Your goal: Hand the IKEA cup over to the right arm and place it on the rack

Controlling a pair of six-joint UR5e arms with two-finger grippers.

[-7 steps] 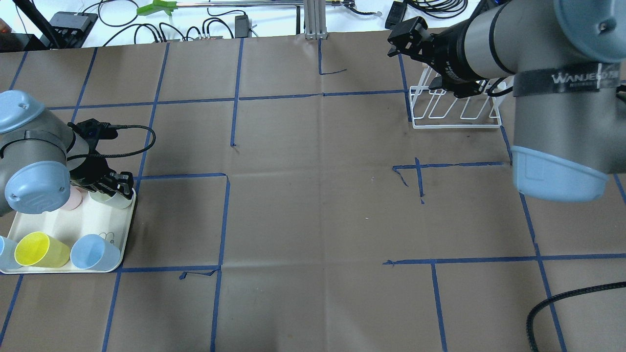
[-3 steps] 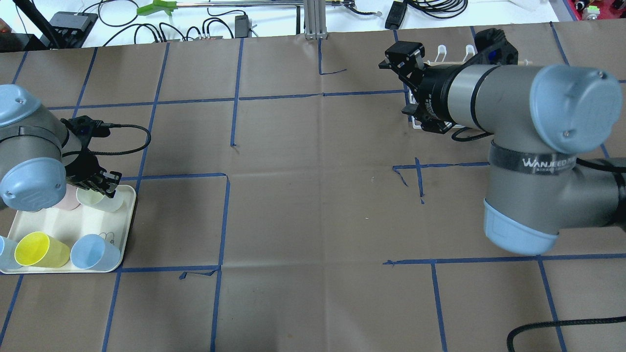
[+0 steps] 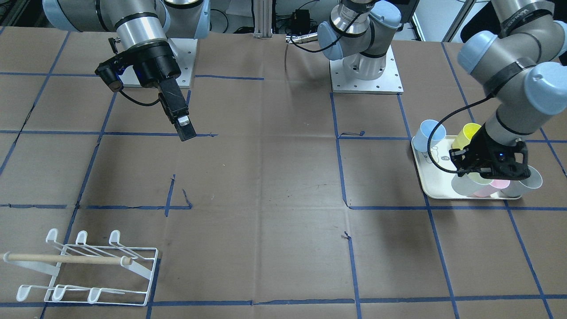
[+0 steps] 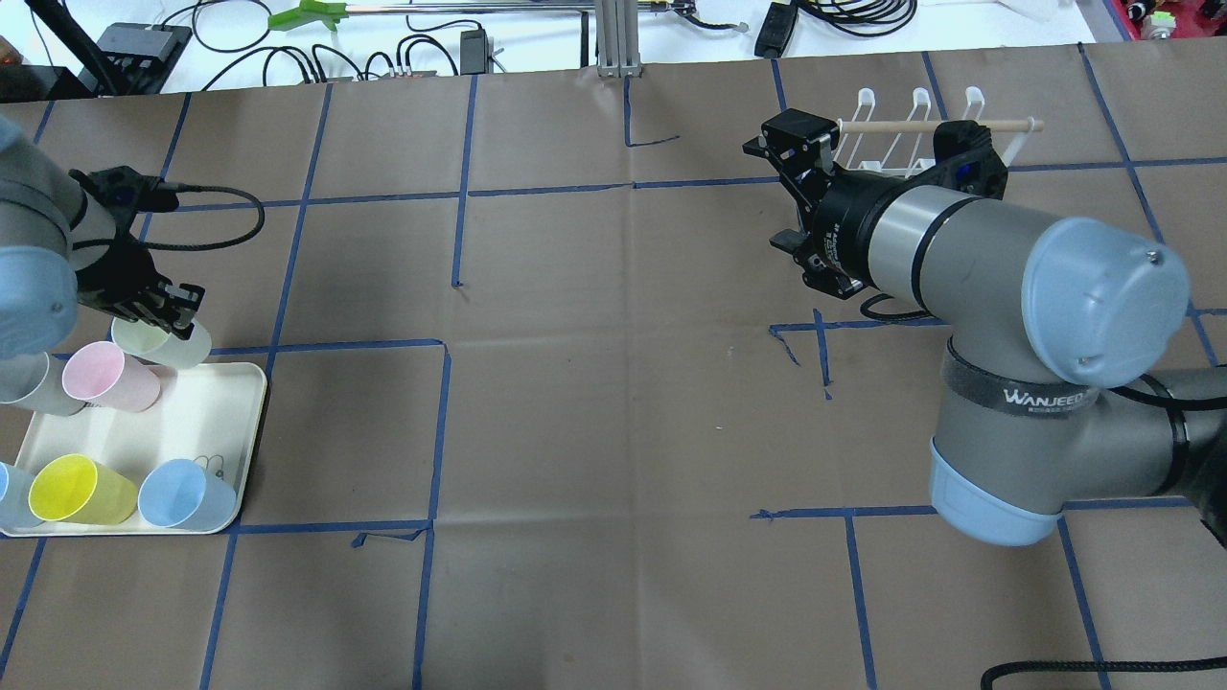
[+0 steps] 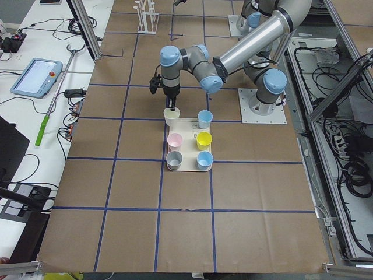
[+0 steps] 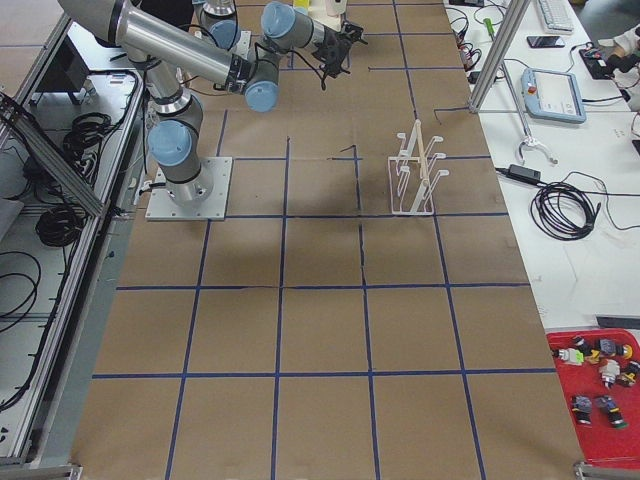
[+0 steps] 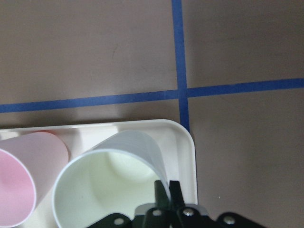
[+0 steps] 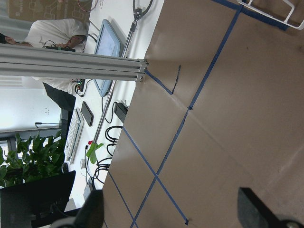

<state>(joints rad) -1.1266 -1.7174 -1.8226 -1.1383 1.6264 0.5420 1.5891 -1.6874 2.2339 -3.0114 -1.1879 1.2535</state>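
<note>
Toward the left edge of the overhead view, the left gripper [image 4: 161, 311] has its fingers [image 7: 162, 191] pinched on the rim wall of the IKEA cup [image 4: 165, 345]. One finger is inside the cup and one is outside. The cup is pale green, smooth plastic, tapered and tilted, and it sits over the upper corner of the cream tray [image 4: 235, 422]. A pink cup [image 4: 105, 376] lies just beside it, with a grey cup [image 4: 34, 383] further left. A yellow cup [image 4: 77, 489] and a blue cup [image 4: 182, 496] lie lower on the tray. The tray is a rounded rectangle with a raised lip.

At the upper right of that view, the right gripper [image 4: 781, 192] has its black fingers well apart with nothing between them. The right arm [image 4: 959, 249], a silver tube with pale blue caps and a lettered black band, crosses in front of the rack [image 3: 139, 269] and hides its lower wires. The rack is thin white wire with rounded, upturned hook ends, and a light wooden dowel [image 4: 901, 125] runs across it. It stands well apart from the cup.

The table [image 4: 613, 383] is covered in creased brown paper gridded with blue tape.
</note>
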